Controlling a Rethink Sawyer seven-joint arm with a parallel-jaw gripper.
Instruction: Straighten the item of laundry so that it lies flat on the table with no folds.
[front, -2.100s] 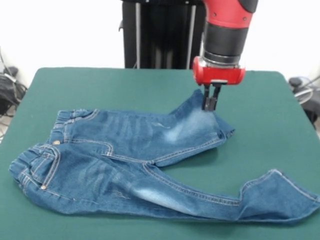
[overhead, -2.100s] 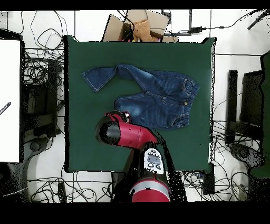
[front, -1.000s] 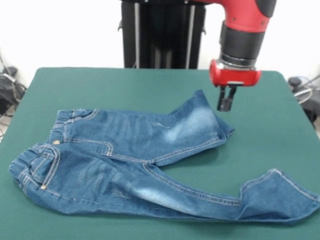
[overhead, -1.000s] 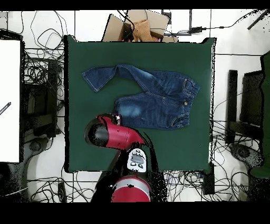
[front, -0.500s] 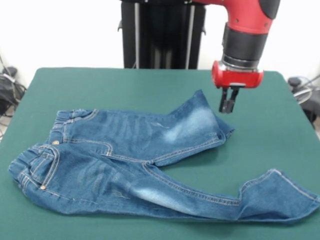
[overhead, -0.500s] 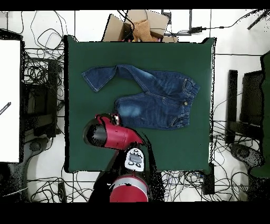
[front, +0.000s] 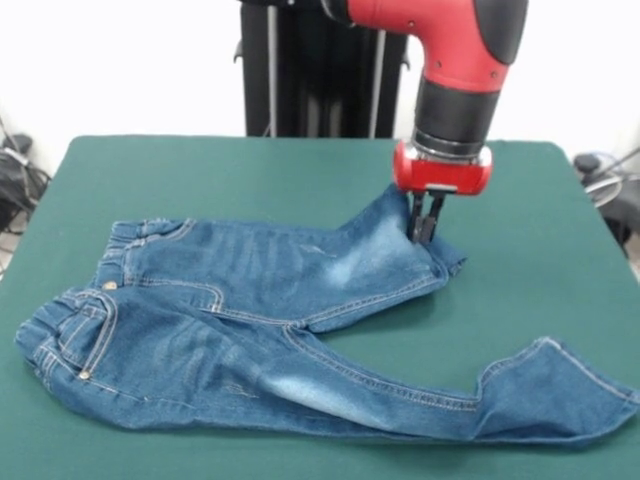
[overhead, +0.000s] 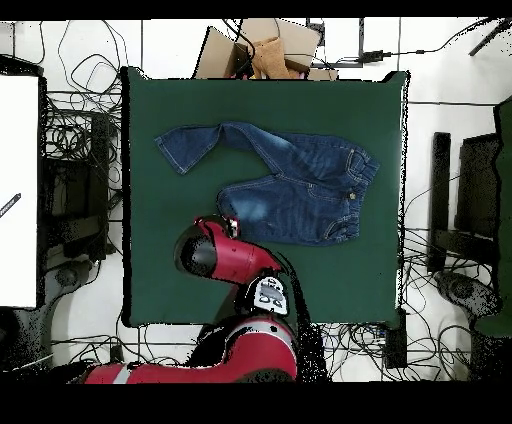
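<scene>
We saw the jeans (front: 270, 320) spread across the green table (front: 250, 170), 1 leg folded short. The gripper (front: 424, 232) hung over that leg's cuff, fingers nearly together; we could not tell whether it pinched denim.

Robotics lab, test bench set up for cloth handling.

Shown by a table (overhead: 300, 290) draped in plain dark green cloth, ringed on every side by loose black cables (overhead: 75, 140) sprawled over a pale tiled floor (overhead: 425, 60); by a red and black industrial arm (front: 455, 60) on a black pedestal (front: 320, 70) at the table's far edge in the front view; by bare white wall (front: 120, 60) behind; by cardboard boxes (overhead: 262, 45) dumped just past one table edge, a white panel (overhead: 18, 190) beyond another, dark equipment stands (overhead: 455, 200) beyond the opposite one.
</scene>
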